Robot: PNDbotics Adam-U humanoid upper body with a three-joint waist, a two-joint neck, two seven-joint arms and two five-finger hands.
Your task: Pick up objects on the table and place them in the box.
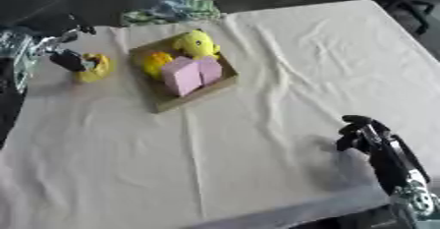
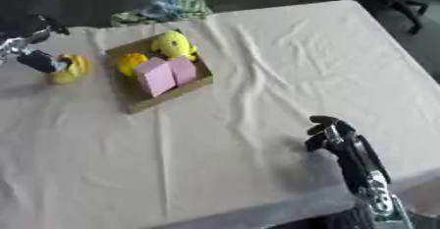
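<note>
A shallow cardboard box [image 1: 225, 82] lies on the white tablecloth at the upper left. Inside it are a yellow plush toy [image 1: 197, 43], a smaller yellow-orange object [image 1: 156, 62] and two pink blocks [image 1: 191, 74]. To the left of the box a yellow object [image 1: 95, 69] is on the cloth, and my left hand [image 1: 68, 60] has its dark fingers open just beside it. My right hand [image 1: 363, 133] hovers low at the right near the table's front edge, fingers curled, holding nothing.
A crumpled blue-green cloth [image 1: 176, 7] lies beyond the table's far edge behind the box. The white tablecloth [image 1: 258, 144] is wrinkled. A dark chair base [image 2: 404, 4] stands off the table's far right corner.
</note>
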